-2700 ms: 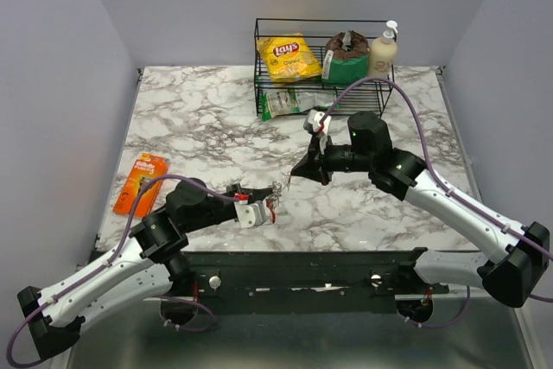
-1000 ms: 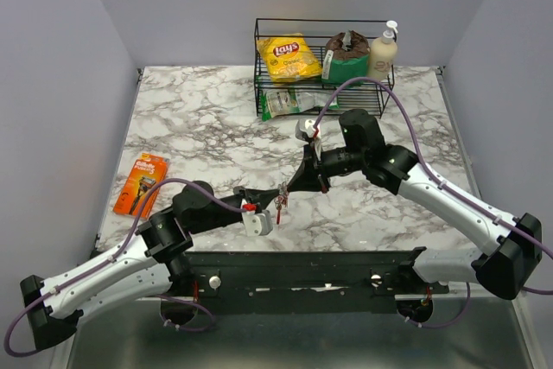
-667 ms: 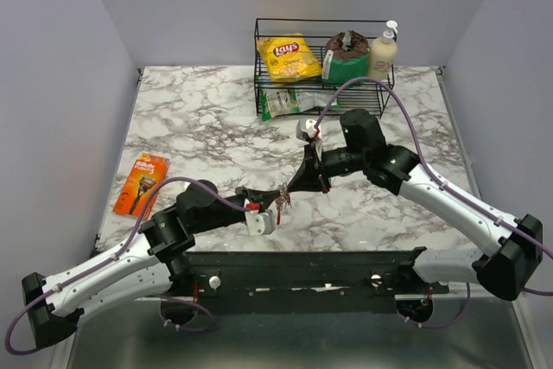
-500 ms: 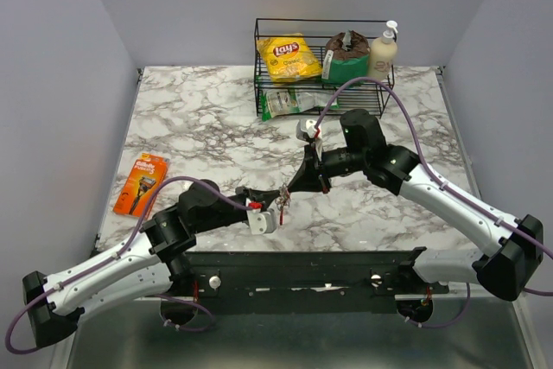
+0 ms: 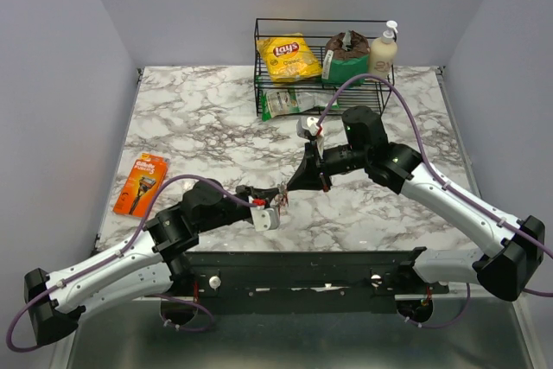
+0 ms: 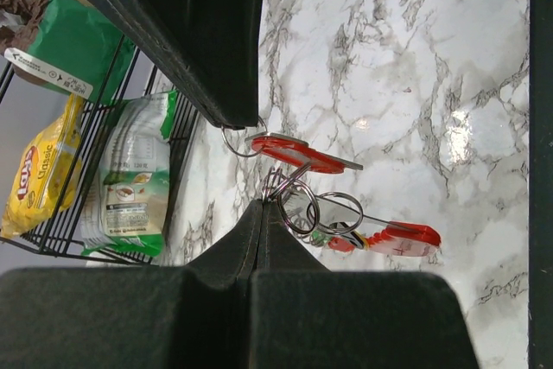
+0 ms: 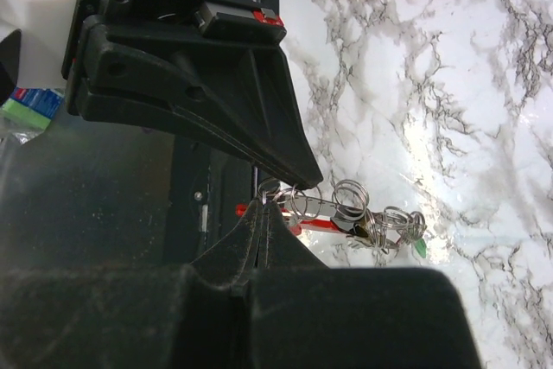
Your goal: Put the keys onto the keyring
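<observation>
My left gripper [image 6: 263, 207] and right gripper [image 7: 260, 210] were both pinched shut on the keyring [image 6: 297, 206], tips almost meeting, the keys [image 6: 393, 238] dangling nearer my left.

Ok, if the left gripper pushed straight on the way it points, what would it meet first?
Likely the keyring and its red-headed keys, right ahead of the left gripper holding the keys, then the right gripper gripping that ring. Depth is unclear.

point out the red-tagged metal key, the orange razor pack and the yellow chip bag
red-tagged metal key [image 6: 404, 237]: left wrist view, on the tag
orange razor pack [image 5: 140, 183]: top external view, its middle
yellow chip bag [image 5: 289, 58]: top external view, front panel middle
</observation>
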